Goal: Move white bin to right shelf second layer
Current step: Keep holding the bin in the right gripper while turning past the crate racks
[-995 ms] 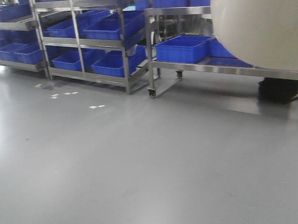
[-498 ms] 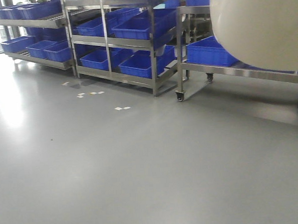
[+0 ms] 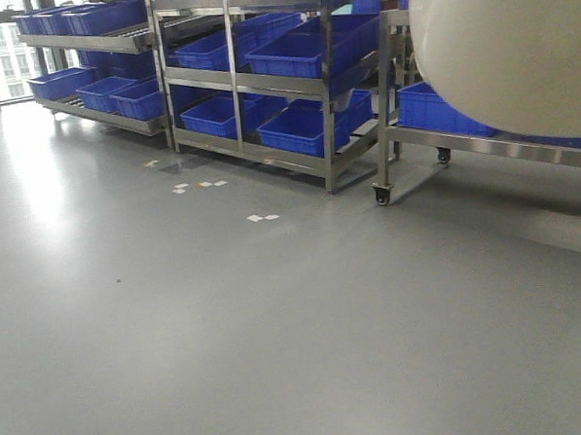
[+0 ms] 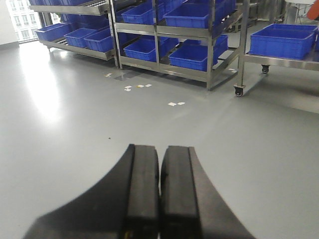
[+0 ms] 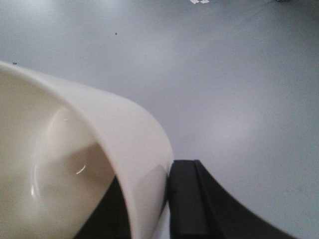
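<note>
Exterior front-facing view shows a wide room with a smooth grey floor (image 3: 277, 335), glossy enough to carry a pale wash of daylight from the window (image 3: 8, 67) at the far left. Along the back stand stainless steel racks (image 3: 232, 84) whose sloping levels are filled with blue crates (image 3: 297, 53). Just to their right a steel cart (image 3: 482, 145) on small casters (image 3: 381, 196) bears another such crate. A few small white markers (image 3: 262, 218) lie scattered on the floor in front of the racks. The white bin (image 3: 511, 50) fills the upper right corner of this view, very near the lens and held up off the floor, its cream rounded underside covering part of the cart. In the right wrist view the right hand (image 5: 147, 199) grips the bin's wall at the rim. One black finger (image 5: 187, 199) lies against the outside and the other sits dark within the tub, whose glossy interior curves away to the left. The grey floor lies below it, well apart. In the left wrist view the left hand (image 4: 160, 154) is closed, its two black fingers pressed together along a thin seam, and it points across the floor toward the racks and the cart.
</note>
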Controlling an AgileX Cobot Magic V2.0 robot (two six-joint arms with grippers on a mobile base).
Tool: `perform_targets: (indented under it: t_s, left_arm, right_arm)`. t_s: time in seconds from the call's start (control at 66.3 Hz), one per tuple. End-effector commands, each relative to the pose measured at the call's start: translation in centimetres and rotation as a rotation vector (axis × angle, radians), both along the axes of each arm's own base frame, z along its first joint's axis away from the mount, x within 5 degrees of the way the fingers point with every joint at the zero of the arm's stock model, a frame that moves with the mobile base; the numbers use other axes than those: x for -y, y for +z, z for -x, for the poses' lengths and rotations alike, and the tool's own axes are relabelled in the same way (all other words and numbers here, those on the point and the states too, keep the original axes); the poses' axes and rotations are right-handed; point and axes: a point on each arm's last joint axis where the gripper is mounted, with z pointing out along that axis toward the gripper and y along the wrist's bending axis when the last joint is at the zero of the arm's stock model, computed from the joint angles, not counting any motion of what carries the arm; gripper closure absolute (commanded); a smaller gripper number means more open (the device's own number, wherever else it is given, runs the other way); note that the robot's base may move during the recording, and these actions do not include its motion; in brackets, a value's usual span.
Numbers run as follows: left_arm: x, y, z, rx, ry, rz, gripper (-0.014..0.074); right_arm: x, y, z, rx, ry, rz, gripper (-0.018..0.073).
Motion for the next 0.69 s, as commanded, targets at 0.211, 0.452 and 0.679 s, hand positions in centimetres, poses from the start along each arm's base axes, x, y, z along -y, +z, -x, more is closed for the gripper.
perform_targets:
  t_s: [0.211, 0.452, 0.679]
  left_arm:
    - [0.05, -0.45, -0.14, 0.052, -0.005, 0.008, 0.0512]
    - [0.05, -0.45, -0.14, 0.052, -0.005, 0.008, 0.0512]
    - [0.05, -0.45, -0.14, 0.052, -0.005, 0.008, 0.0512]
  right_arm:
    - [0.03, 2.04, -0.08, 0.134, -0.006, -0.039, 0.0507]
    - [0.03, 2.04, -0.08, 0.134, -0.006, -0.039, 0.0507]
    - [0.03, 2.04, -0.08, 0.134, -0.006, -0.039, 0.0507]
